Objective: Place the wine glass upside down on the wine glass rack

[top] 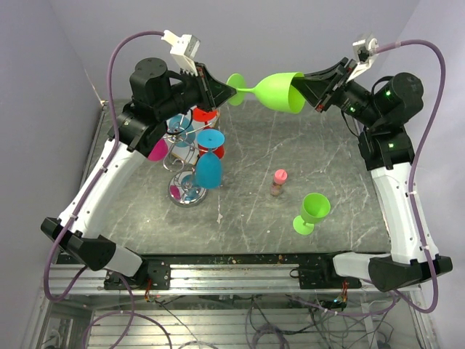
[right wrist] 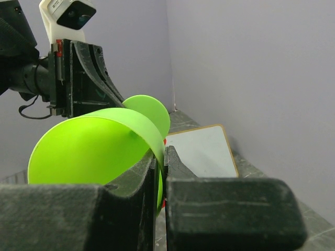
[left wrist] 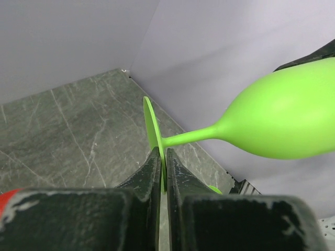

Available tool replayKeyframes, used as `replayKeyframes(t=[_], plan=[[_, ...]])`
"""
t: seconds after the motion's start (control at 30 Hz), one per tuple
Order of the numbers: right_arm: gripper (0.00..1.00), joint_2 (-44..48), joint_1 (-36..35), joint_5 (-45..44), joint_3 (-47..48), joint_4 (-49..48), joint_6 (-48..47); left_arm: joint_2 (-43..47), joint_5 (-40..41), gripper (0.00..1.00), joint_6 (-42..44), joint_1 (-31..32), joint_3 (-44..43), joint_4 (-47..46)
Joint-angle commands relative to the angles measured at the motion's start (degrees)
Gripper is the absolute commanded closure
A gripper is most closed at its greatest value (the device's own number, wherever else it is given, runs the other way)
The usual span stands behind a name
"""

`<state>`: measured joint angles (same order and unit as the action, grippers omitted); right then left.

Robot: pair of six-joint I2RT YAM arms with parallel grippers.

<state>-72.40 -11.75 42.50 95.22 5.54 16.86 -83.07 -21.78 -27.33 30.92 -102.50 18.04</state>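
Lime-green wine glass (top: 280, 92); table (top: 305, 156) — grey, pale-veined marbling; wine glass rack (top: 187, 196) at nine o'clock — silver.

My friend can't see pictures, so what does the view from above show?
Two robot arms hold a green wine glass sideways in the air: the left gripper pinches its foot, the right gripper its rim. Below on the grey table stand a silver rack with colourful glasses and a second green glass.

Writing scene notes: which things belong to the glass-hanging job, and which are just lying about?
Job: held green wine glass; wine glass rack; left tool; right tool.
Lying about: pink-capped bottle; standing green glass; white board.
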Motion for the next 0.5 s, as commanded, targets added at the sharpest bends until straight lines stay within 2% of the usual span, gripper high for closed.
replayKeyframes(t=[0.0, 0.23, 0.47], plan=[[0.98, 1.8, -0.3, 1.7, -1.3, -1.7, -0.2, 0.6, 2.5, 0.93, 2.3, 0.2, -2.5, 0.2], [0.76, 2.7, -0.4, 2.1, -1.3, 1.3, -4.0, 1.8, 2.2, 0.93, 3.4, -1.0, -1.8, -0.1], [0.47, 4.4, -0.4, -0.2, -0.6, 6.9, -9.1, 3.6, 2.4, 0.93, 5.6, -2.2, -1.7, 0.3]])
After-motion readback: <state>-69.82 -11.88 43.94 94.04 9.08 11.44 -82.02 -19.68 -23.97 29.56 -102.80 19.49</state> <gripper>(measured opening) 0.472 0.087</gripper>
